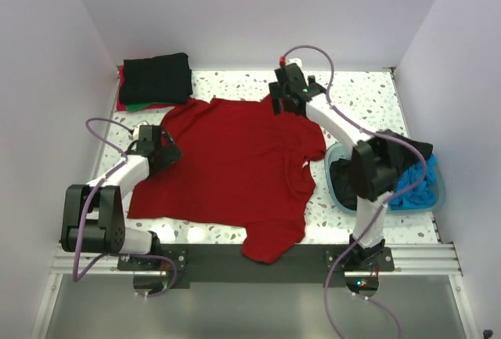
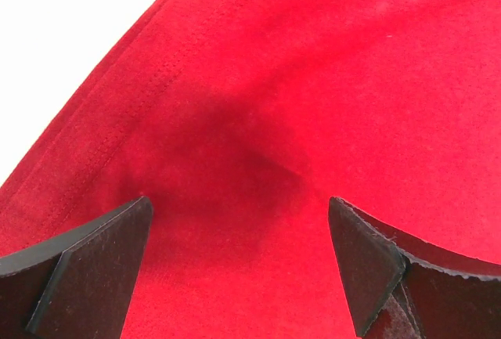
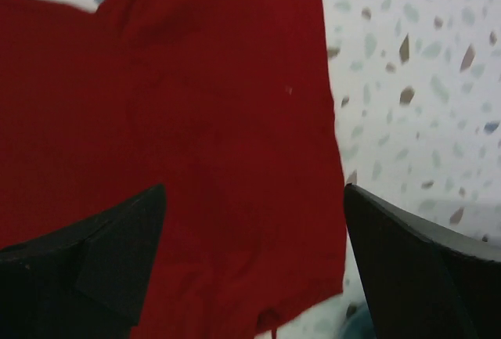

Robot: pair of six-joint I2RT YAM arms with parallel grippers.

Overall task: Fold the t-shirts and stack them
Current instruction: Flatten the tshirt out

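A dark red t-shirt (image 1: 235, 167) lies spread flat across the middle of the table, one sleeve hanging over the front rail. My left gripper (image 1: 168, 149) is open, its jaws low over the shirt's left edge; the cloth fills the left wrist view (image 2: 297, 104). My right gripper (image 1: 283, 106) is open over the shirt's far right corner, where the red cloth (image 3: 196, 135) shows beside bare table. A folded black shirt (image 1: 156, 78) lies on a folded green one (image 1: 141, 106) at the far left. Black (image 1: 348, 176) and blue (image 1: 415, 186) shirts are heaped in the basin.
A translucent teal basin (image 1: 438, 198) stands at the right edge of the speckled white table (image 1: 360, 96). White walls close in the back and both sides. A black rail (image 1: 313, 259) with the arm bases runs along the front.
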